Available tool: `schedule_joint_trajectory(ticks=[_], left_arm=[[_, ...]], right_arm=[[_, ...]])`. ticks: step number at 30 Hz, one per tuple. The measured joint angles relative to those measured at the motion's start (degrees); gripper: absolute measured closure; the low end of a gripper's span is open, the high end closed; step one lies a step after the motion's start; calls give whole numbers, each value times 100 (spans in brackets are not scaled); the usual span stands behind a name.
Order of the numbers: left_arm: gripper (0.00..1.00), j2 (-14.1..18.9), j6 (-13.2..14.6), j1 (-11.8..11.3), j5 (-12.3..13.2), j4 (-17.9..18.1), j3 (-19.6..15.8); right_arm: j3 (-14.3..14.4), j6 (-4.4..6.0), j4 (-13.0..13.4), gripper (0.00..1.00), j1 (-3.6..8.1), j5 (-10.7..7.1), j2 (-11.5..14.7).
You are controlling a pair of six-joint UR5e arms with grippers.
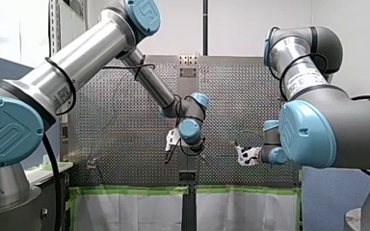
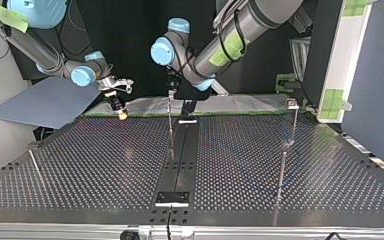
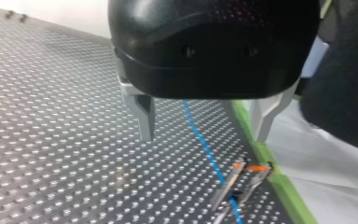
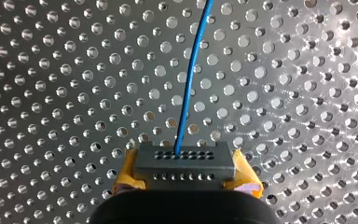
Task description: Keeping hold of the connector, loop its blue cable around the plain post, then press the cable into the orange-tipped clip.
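Blue cable (image 4: 189, 88), grey perforated connector (image 4: 185, 161)

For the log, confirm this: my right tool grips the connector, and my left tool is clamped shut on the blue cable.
Wrong on the left tool: the left wrist view shows it open, clear of the blue cable. My right tool does grip the connector.

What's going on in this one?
My right gripper, with yellow pads, is clamped on the dark connector, and its blue cable runs out ahead over the perforated table. My left gripper hangs open above the cable, holding nothing, close to the orange-tipped clip. The cable seems to pass between the clip's prongs; whether it is pressed in is unclear.
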State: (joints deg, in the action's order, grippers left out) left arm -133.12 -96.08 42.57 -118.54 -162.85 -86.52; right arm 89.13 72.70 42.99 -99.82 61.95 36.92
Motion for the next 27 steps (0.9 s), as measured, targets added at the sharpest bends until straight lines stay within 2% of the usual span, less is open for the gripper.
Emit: schedule_joint_trajectory(ticks=[10, 27], left_arm=[[0, 586, -354, -40, 37, 571, -585], [0, 1568, -248, 54, 179, 1557, -1566]], right_arm=[[0, 0, -24, 100, -20, -7, -13], [0, 0, -27, 100, -40, -7, -29]])
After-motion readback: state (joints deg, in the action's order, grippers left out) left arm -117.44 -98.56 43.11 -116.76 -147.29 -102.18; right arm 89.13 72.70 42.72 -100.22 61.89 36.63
